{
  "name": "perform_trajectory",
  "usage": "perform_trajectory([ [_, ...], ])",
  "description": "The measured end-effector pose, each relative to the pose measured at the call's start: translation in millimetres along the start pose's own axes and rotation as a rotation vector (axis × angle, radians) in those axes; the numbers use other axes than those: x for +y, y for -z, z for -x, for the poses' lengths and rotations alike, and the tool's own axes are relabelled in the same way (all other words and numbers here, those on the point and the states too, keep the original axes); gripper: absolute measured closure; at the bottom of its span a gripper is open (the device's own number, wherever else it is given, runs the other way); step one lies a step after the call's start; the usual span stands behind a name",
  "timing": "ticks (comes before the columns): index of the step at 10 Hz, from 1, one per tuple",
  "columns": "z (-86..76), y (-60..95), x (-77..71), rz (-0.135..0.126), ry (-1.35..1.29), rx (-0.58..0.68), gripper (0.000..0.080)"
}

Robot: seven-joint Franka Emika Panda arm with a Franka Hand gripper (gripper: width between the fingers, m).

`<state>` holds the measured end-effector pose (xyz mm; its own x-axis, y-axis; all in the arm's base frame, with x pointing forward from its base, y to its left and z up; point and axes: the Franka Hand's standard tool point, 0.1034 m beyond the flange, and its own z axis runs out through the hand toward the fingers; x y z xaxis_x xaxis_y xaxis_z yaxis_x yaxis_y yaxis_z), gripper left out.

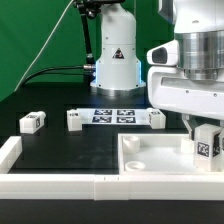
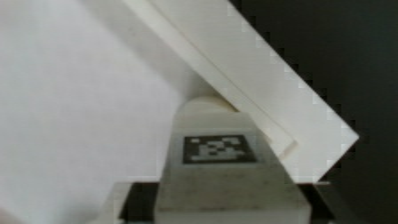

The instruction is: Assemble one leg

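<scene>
- My end effector (image 1: 207, 143) is pinched on a leg (image 1: 206, 146), one finger on either side, with the marker face left uncovered toward the exterior view
- I hold that leg upright over the near right corner of the tray (image 1: 150, 158), as the exterior view shows it; I judge this is because a socket sits in that corner and the leg must go down into it straight
- In the wrist view the leg (image 2: 221, 150) sits directly between my fingers (image 2: 134, 203), its tag facing the camera and the tray's raised rim (image 2: 249, 75) running diagonally just beyond it
- Whether the leg's base already touches the tray floor I cannot tell; it looks very near
- The other legs lie on the black tabletop (image 1: 60, 100), well apart from my end effector: one (image 1: 31, 122) at the exterior view's left, one (image 1: 75, 120) beside the marker board (image 1: 112, 115), one (image 1: 157, 118) at that board's other end
- They are spread out loose, which I take to be for easy picking one at a time
</scene>
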<state>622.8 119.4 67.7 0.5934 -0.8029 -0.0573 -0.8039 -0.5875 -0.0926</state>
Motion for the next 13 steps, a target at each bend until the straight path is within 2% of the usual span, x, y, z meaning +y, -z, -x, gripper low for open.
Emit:
perform_trajectory([
  [3,2.3,0.0,-1.0,0.001,-0.35,0.005,0.0508],
  [6,1.5,-0.3,-1.7,-0.016,-0.719,-0.019,0.0508],
  [8,1.1,0.3,-2.2,-0.016,-0.938,-0.017,0.0508],
  [12,-5.8,1.6,0.8,-0.024,-1.037,-0.004,0.0508],
  [13,-3.4,1.2,-0.3,-0.025,-1.026,-0.01,0.0508],
])
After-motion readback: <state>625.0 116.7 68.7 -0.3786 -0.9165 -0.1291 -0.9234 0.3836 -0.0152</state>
